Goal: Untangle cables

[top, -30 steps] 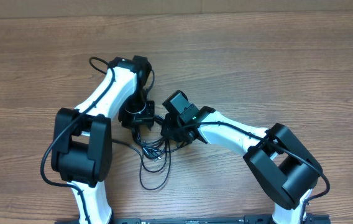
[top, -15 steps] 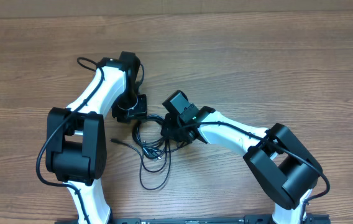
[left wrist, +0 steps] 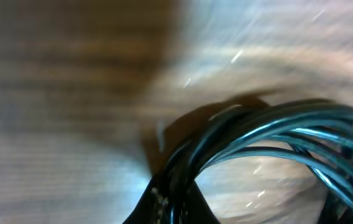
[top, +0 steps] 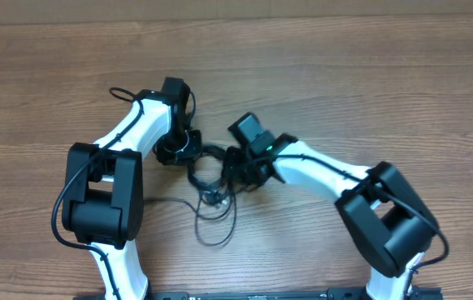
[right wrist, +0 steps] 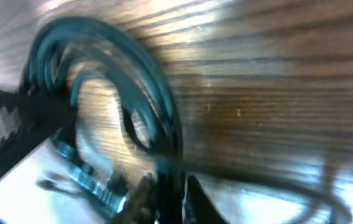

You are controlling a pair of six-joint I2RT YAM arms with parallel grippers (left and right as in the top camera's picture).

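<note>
Motion blur smears the cables [left wrist: 270, 126] in the right wrist view.

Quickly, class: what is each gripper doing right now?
Left gripper: closed on the cables.
Right gripper: at the cables, too blurred to tell.

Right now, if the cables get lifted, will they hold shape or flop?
Probably flop: the cables lie in thin, slack loops, so they'd likely sag and trail. Likely light too, being so thin. Their glossy jackets may slip slightly when gripped.

Cables [top: 212, 185] on table [top: 370, 75], centre-front.
</note>
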